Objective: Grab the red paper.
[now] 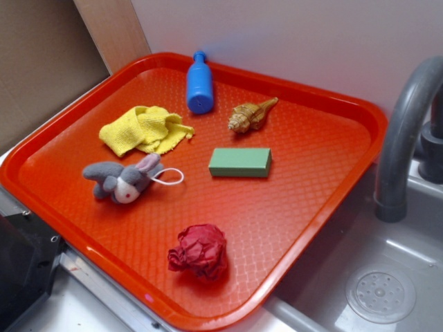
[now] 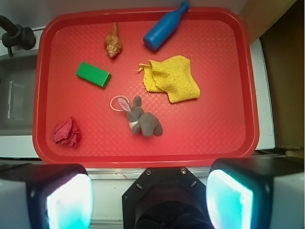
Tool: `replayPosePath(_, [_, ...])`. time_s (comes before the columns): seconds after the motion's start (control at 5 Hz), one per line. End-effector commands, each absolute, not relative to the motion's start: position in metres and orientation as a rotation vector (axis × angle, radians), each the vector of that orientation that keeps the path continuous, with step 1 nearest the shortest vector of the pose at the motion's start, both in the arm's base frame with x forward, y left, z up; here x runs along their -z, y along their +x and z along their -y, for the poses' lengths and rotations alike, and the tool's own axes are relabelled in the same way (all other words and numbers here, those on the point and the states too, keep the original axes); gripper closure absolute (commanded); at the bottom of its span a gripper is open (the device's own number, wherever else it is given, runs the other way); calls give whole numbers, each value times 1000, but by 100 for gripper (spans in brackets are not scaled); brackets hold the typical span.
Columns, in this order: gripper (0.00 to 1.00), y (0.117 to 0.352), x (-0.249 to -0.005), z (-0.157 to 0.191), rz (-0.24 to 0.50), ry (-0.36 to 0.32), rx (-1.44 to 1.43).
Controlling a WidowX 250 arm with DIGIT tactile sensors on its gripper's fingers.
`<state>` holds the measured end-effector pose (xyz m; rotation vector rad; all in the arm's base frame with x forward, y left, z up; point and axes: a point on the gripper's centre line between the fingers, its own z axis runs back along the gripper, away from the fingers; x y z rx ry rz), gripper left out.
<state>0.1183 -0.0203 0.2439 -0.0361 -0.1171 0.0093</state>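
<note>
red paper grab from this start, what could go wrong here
The red paper is dark crimson on an orange-red tray, so low contrast could throw off the aim. It lies close to the tray's raised rim, which a finger of the open gripper might strike on the way down. The gripper sits high above and off to the side of the ball, so a straight descent would likely land nearer the grey bunny.
</note>
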Motion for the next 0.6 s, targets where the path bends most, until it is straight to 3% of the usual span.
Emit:
replayPosePath(0.0, [0, 118, -244, 20, 117, -36, -9])
replayPosePath(0.2, [0, 150, -237, 35, 90, 16, 245])
replayPosePath(0.4, [0, 166, -234, 47, 83, 37, 496])
